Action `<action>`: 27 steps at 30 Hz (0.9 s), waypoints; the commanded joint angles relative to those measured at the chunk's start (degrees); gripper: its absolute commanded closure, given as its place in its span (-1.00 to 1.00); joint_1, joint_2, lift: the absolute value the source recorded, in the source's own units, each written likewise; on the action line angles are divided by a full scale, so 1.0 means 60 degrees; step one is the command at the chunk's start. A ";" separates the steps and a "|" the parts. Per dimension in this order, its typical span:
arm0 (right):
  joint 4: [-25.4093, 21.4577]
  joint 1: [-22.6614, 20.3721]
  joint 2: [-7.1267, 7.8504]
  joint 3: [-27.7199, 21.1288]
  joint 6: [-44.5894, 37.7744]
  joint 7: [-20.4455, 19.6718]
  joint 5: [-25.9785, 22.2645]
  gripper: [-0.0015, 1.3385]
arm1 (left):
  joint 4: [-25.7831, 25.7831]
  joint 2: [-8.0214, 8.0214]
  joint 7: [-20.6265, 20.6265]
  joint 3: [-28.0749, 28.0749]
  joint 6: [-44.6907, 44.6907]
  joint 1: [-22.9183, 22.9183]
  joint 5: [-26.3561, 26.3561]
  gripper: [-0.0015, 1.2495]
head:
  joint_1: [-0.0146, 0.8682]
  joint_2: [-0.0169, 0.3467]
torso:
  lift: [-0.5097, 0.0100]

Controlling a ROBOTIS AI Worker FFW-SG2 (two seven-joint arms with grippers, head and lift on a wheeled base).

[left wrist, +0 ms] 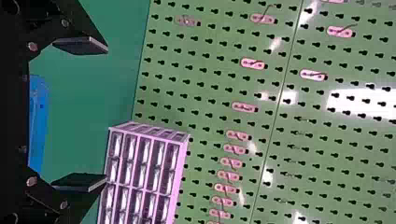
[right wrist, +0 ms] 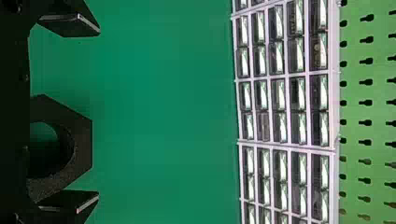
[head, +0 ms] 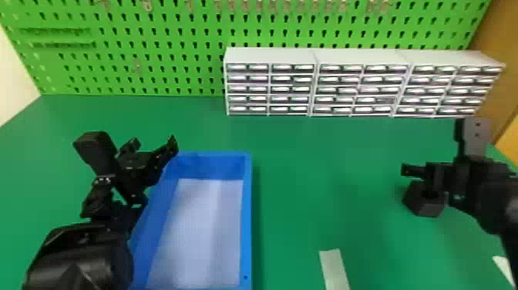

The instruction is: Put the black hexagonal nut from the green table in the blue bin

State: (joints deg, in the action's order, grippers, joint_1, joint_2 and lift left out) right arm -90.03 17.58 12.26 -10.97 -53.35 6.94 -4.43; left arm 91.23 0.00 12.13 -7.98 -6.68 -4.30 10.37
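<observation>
Right gripper: from where I stand its two fingers are parted wide with nothing clasped; the right gripper (right wrist: 97, 113) hangs low over the table's right part.
Black nut: the nut (head: 424, 203) sits on the green table (head: 327, 154), just under the right gripper and a little to the robot's near side.
Nut's lie: seemingly flat, hole upward; no real long axis, one flat side towards the drawer cabinets (head: 269, 56), corners out to the sides.
Nearer arm: the right one, plainly.
Left gripper: the left gripper (left wrist: 106, 114), fingers apart and empty, waits over the bin's left wall.
Blue bin: the bin (head: 248, 216) stands well to the left of the nut.
Coming move: I'd guess the right fingers must straddle the nut and close; a shallow grip could let it slip.
</observation>
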 commanded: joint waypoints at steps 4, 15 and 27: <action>0.0650 0.0322 0.0095 0.0231 -0.0044 0.0000 -0.0023 -0.88 | 0.0000 0.0025 0.0000 0.0011 0.0000 -0.0001 0.0000 -0.53 | 0.59 -0.63 | 0.59; 0.1704 0.0674 0.0037 0.0451 -0.0191 0.0000 -0.0082 -0.88 | 0.0000 0.0025 0.0000 0.0026 0.0000 -0.0001 -0.0015 -0.53 | 0.59 -0.63 | 0.59; 0.2129 0.0762 -0.0051 0.0568 -0.0132 0.0000 0.0050 -0.88 | -0.0014 0.0025 0.0000 0.0011 0.0000 -0.0001 -0.0015 -0.53 | 0.59 -0.63 | 0.59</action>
State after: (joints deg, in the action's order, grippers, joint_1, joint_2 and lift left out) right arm -77.80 21.97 12.25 -7.51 -54.26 6.94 -4.63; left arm 91.14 0.00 12.13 -7.91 -6.68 -4.33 10.29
